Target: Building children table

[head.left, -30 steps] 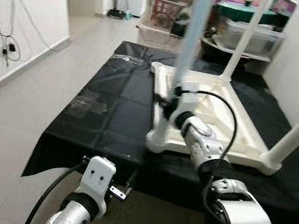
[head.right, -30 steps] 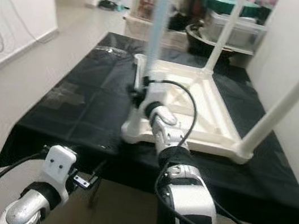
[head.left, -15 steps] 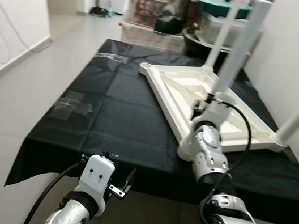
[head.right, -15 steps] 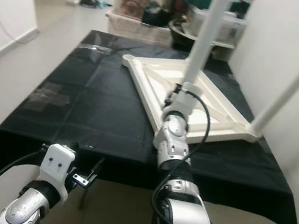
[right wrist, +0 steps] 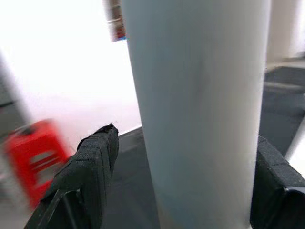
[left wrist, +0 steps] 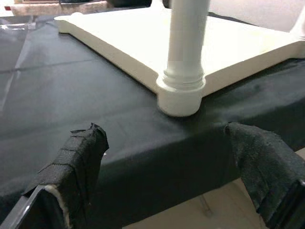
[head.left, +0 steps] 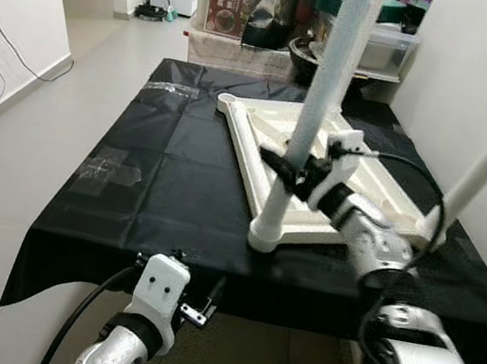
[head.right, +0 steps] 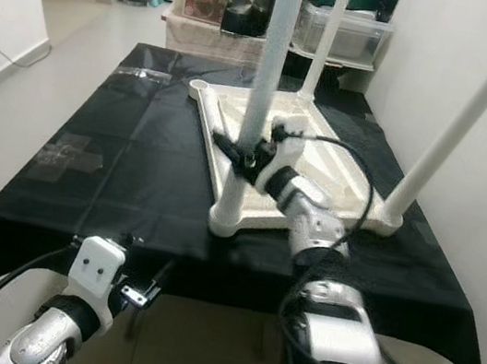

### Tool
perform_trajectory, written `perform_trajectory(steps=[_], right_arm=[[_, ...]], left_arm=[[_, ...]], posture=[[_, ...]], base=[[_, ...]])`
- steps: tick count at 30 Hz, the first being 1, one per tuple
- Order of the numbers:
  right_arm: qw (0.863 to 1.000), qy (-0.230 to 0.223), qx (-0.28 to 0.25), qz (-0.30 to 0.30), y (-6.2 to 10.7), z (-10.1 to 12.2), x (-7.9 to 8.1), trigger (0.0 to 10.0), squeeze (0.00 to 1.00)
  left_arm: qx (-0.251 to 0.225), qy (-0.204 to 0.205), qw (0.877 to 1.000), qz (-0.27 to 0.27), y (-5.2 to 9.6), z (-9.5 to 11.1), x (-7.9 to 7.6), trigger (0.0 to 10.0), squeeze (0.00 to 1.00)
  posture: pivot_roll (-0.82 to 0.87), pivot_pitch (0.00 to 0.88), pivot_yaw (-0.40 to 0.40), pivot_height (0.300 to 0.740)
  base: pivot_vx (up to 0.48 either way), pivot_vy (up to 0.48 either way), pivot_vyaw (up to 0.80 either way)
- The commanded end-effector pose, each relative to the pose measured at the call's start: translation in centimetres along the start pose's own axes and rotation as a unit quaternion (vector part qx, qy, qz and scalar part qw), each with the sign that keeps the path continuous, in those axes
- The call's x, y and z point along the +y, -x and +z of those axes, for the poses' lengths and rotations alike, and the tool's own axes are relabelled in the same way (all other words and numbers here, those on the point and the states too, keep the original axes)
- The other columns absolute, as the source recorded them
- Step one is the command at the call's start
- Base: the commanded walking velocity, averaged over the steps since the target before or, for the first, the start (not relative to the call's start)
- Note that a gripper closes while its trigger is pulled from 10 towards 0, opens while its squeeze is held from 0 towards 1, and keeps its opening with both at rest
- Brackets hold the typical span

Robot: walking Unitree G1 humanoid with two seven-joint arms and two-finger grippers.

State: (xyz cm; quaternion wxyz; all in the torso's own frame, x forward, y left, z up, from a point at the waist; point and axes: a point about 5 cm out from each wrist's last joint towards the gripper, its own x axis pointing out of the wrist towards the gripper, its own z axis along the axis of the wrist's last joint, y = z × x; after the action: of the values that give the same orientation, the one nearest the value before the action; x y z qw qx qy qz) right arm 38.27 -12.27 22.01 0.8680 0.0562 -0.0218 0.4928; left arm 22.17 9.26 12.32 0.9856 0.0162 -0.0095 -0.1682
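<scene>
Left eye view: I see one white tabletop (head.left: 368, 178) lying upside down on the black cloth (head.left: 169, 179), on its right half. Three legs stand up from it: the near leg (head.left: 313, 119), one far leg (head.right: 328, 37) and one leg at the right (head.right: 459, 125). The fourth corner socket (head.left: 228, 100), far left, has no leg. My right gripper (head.left: 293, 174) is around the near leg, with its two fingers (right wrist: 90, 167) spread on both sides of it; I cannot tell if they press it. My left gripper (left wrist: 176, 167) is wide and holds nothing, low in front of the near cloth edge.
</scene>
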Motion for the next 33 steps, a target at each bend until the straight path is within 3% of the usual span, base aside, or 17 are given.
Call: perform_trajectory(steps=[1,6,7,8,9,13,15,17,18,21,22,24,26,30,31,32,33], right_arm=[[0.997,-0.008,0.027,0.066,-0.6,-1.1,1.1,10.0,0.00],[0.988,0.010,0.047,0.146,-2.7,-1.3,2.9,10.0,0.00],[0.989,0.013,0.046,0.140,-3.3,-1.4,3.2,3.8,0.00],[0.989,0.013,0.046,0.140,-3.3,-1.4,3.2,3.8,0.00],[0.991,0.015,0.045,0.123,-3.7,-1.5,3.1,0.0,0.00],[0.998,0.034,0.040,-0.017,-4.1,-1.6,1.8,0.0,0.00],[0.987,0.014,0.030,-0.156,-3.2,-1.5,-0.2,0.0,0.00],[0.979,0.007,0.029,-0.202,-2.7,-1.5,-0.8,0.0,0.00],[0.945,-0.002,0.031,-0.325,-1.1,-1.8,-2.5,0.0,0.00],[0.920,-0.004,0.032,-0.390,-0.1,-2.0,-3.2,0.0,0.00],[0.859,-0.006,0.032,-0.511,2.2,-2.5,-4.4,0.0,0.00],[0.859,-0.006,0.032,-0.511,2.2,-2.5,-4.4,0.0,0.00],[0.768,-0.022,0.020,-0.639,4.6,-3.6,-4.4,0.0,0.00],[0.749,-0.025,0.015,-0.661,4.7,-3.9,-4.0,0.0,0.00],[0.761,-0.030,0.005,-0.647,3.6,-3.9,-3.4,1.5,0.00],[0.761,-0.030,0.005,-0.647,3.6,-3.9,-3.4,1.5,0.00],[0.773,-0.026,-0.002,-0.633,2.7,-3.9,-3.0,9.8,0.00]], left_arm=[[0.010,0.002,1.000,-0.006,0.1,-0.6,-0.2,10.0,0.00],[0.010,0.002,1.000,-0.005,0.1,-0.5,-0.2,10.0,0.00],[0.010,0.002,1.000,-0.005,0.1,-0.5,-0.2,10.0,0.00],[0.010,0.002,1.000,-0.005,0.1,-0.5,-0.2,10.0,0.00],[0.010,0.002,1.000,-0.005,0.1,-0.5,-0.2,10.0,0.00],[0.010,0.002,1.000,-0.005,0.1,-0.5,-0.2,10.0,0.00],[0.010,0.003,1.000,-0.005,0.1,-0.5,-0.3,10.0,0.00],[0.010,0.003,1.000,-0.005,0.1,-0.5,-0.3,10.0,0.00],[0.011,0.003,1.000,-0.006,0.1,-0.5,-0.3,10.0,0.00],[0.011,0.004,1.000,-0.006,0.1,-0.5,-0.3,10.0,0.00],[0.011,0.004,1.000,-0.007,0.1,-0.5,-0.3,10.0,0.00],[0.011,0.004,1.000,-0.007,0.1,-0.5,-0.3,10.0,0.00],[0.011,0.003,1.000,-0.008,0.1,-0.5,-0.3,10.0,0.00],[0.011,0.003,1.000,-0.009,0.1,-0.5,-0.3,10.0,0.00],[0.011,0.003,1.000,-0.008,0.1,-0.5,-0.3,10.0,0.00],[0.011,0.003,1.000,-0.008,0.1,-0.5,-0.3,10.0,0.00],[0.011,0.003,1.000,-0.008,0.0,-0.5,-0.3,10.0,0.00]], posture=[[0.09,0.000,-0.077,0.740],[0.10,0.000,-0.081,0.740],[0.10,0.000,-0.082,0.740],[0.10,0.000,-0.082,0.740],[0.10,0.000,-0.082,0.740],[0.10,0.000,-0.081,0.740],[0.09,0.000,-0.082,0.740],[0.09,0.000,-0.082,0.740],[0.09,0.000,-0.077,0.740],[0.09,0.001,-0.077,0.740],[0.09,0.001,-0.076,0.740],[0.09,0.001,-0.076,0.740],[0.09,0.002,-0.074,0.740],[0.09,0.004,-0.072,0.740],[0.09,0.003,-0.075,0.740],[0.09,0.003,-0.075,0.740],[0.09,0.005,-0.075,0.740]], base=[[0.000,0.000,0.00],[0.000,0.000,0.00],[0.000,0.000,0.00],[0.000,0.000,0.00],[0.000,0.000,0.00],[0.000,0.000,0.00],[0.000,0.000,0.00],[0.000,0.000,0.00],[0.000,0.000,0.00],[0.000,0.000,0.00],[0.000,0.000,0.00],[0.000,0.000,0.00],[0.000,0.000,0.00],[0.000,0.000,0.00],[0.000,0.000,0.00],[0.000,0.000,0.00],[0.000,0.000,0.00]])
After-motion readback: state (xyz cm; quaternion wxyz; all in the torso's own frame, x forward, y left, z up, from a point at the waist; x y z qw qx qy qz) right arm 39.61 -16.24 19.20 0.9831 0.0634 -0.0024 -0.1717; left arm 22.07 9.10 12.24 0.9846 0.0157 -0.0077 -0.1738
